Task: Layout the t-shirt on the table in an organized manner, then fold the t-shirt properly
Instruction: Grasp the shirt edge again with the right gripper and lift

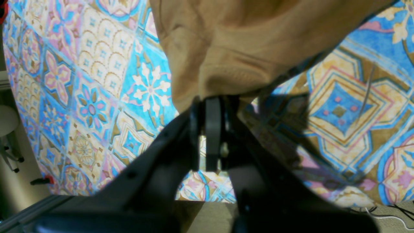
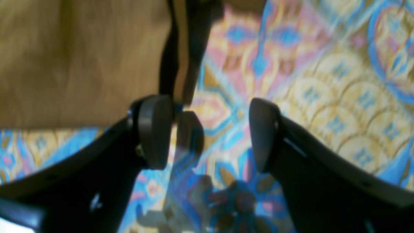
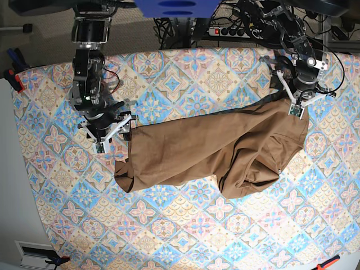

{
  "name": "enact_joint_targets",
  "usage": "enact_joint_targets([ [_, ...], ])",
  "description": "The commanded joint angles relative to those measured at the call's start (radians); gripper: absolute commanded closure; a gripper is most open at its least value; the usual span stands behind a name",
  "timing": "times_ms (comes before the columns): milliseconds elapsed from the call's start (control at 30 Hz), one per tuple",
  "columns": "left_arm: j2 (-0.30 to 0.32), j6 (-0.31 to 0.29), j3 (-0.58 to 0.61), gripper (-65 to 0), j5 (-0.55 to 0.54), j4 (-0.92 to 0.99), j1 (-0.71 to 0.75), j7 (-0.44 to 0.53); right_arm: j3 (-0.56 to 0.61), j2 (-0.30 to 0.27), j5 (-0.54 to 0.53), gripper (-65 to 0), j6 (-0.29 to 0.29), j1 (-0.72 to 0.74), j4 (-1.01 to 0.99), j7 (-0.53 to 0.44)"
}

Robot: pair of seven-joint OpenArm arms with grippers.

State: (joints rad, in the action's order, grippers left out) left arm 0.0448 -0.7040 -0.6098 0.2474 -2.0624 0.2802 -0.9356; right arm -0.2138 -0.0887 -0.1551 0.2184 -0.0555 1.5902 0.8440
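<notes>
Risk: left gripper point(image 1: 212, 106) is clamped on the t-shirt point(image 3: 214, 149); right gripper point(image 2: 210, 132) stands wide, holding nothing. Pulling one-sided could bunch fabric across the table point(image 3: 169, 236).

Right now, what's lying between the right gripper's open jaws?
Only the patterned table cloth; the right gripper stands open with the t-shirt edge just outside one pad, as the right wrist view shows.

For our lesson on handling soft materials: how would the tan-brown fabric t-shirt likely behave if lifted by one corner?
The tan-brown fabric t-shirt would probably hang limp: it lies creased and bunched on the patterned table. Where the left gripper pinches it, the cloth droops in folds. It likely drags rather than slides whole.
</notes>
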Motion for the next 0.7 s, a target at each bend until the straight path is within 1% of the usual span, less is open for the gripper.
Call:
enact_joint_targets([
  [0,0.007,0.006,-0.002,0.0,-0.001,-0.017,-0.003,0.010,0.011,-0.006,-0.008,-36.4,0.003,0.007,0.006,-0.015],
  [233,0.008,0.006,-0.002,0.0,-0.001,-0.019,-0.006,0.010,0.098,-0.006,-0.008,-36.4,0.003,-0.022,0.011,-0.015],
  [433,0.008,0.006,-0.002,0.0,-0.001,-0.019,-0.006,0.010,0.109,-0.006,-0.008,-36.4,0.003,-0.083,0.011,-0.015],
  [667,0.005,0.006,-0.002,0.0,-0.001,-0.019,-0.006,0.010,0.109,-0.006,-0.008,-36.4,0.003,-0.085,0.003,-0.015],
])
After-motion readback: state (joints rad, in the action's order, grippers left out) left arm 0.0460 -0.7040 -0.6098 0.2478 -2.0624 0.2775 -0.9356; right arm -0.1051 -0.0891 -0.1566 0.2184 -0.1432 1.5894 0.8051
